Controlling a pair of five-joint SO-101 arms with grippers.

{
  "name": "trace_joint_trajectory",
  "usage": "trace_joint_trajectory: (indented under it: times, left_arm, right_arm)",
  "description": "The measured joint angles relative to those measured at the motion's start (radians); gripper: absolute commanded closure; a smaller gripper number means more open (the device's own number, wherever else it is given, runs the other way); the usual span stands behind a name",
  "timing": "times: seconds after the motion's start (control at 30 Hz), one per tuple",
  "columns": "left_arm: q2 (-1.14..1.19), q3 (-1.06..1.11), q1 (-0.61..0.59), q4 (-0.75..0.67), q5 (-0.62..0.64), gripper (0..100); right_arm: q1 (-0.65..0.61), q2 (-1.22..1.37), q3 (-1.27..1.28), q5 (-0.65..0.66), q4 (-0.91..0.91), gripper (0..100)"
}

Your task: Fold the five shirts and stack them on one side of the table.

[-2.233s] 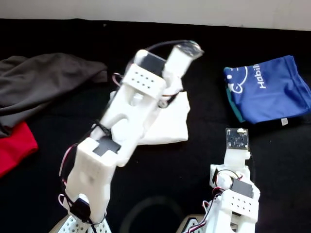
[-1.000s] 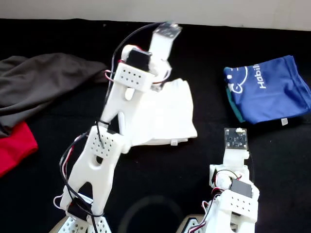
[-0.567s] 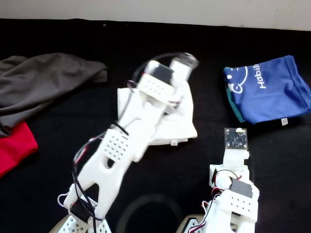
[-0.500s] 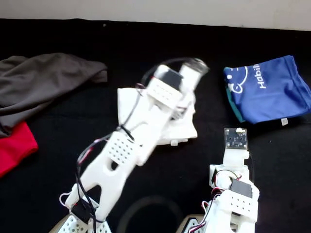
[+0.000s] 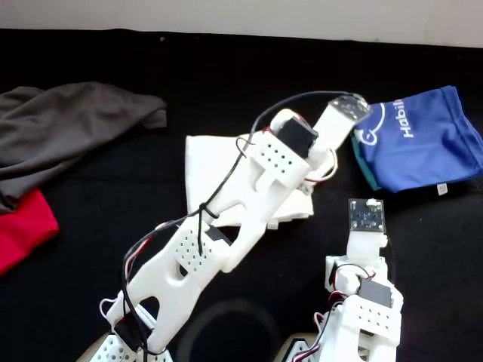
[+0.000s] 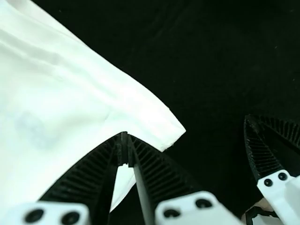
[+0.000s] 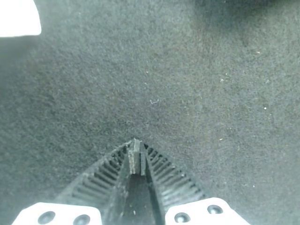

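A folded white shirt [image 5: 215, 166] lies mid-table, partly under my left arm [image 5: 264, 170], which stretches over it toward the folded blue shirt [image 5: 419, 139] on the right. My left gripper [image 6: 125, 140] is shut, its tips just above the white shirt's corner [image 6: 159, 129]; I cannot tell if cloth is pinched. A crumpled grey shirt [image 5: 68, 128] and a red shirt [image 5: 23, 226] lie at the left. My right gripper [image 7: 136, 150] is shut over bare black cloth. The right arm [image 5: 366, 302] stays folded near the front edge.
The table [image 5: 423, 249] has a black cover. Another black ribbed finger [image 6: 260, 145] on a white base shows beside my left gripper. A white corner of cloth [image 7: 18, 18] lies ahead of the right gripper. A pale wall [image 5: 241, 15] runs along the table's far edge.
My left arm swung from the far side of the white shirt rightward, ending near the blue shirt. The white shirt now lies flatter and wider. The right arm has kept still.
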Motion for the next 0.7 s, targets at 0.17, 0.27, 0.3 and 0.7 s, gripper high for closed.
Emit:
trace_joint_trajectory:
  times: [0.17, 0.27, 0.3, 0.7]
  left_arm:
    - [0.02, 0.084, -0.008, 0.0, 0.0, 99]
    - [0.034, 0.092, -0.04, 0.0, 0.0, 99]
    - [0.035, 0.098, -0.058, 0.0, 0.0, 99]
    - [0.051, 0.215, -0.141, 0.0, 0.0, 99]
  right_arm:
    - [0.0, 0.0, 0.0, 0.0, 0.0, 99.2]
    - [0.0, 0.0, 0.0, 0.0, 0.0, 99.2]
    - [0.0, 0.0, 0.0, 0.0, 0.0, 99.2]
    - [0.0, 0.0, 0.0, 0.0, 0.0, 99.2]
